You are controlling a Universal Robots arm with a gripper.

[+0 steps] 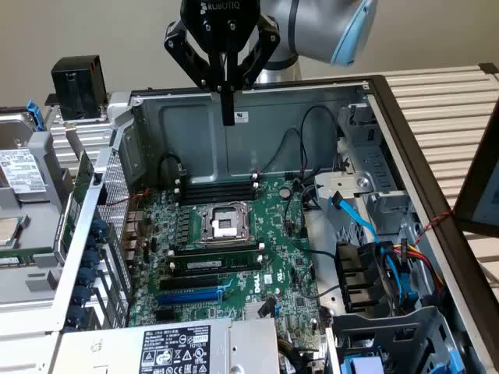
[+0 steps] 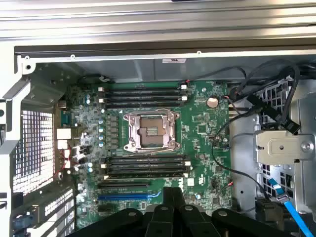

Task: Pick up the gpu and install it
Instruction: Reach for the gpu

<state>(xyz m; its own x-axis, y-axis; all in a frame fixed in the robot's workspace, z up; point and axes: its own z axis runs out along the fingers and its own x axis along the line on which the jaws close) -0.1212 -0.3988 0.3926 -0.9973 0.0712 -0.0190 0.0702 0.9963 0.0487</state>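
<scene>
The gripper [image 1: 228,115] hangs over the open case, its jaws pressed together and pinching nothing. Under it lies the motherboard [image 1: 234,241], with a blue slot [image 1: 191,296] near its near edge. The gpu [image 1: 83,183], seen edge-on as a green card, seems to lean just outside the case's perforated wall at the exterior view's left, well apart from the gripper.

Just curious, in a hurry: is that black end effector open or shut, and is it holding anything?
Black two-fingered end effector: shut, holding nothing, hovering over the open grey metal computer case.
</scene>
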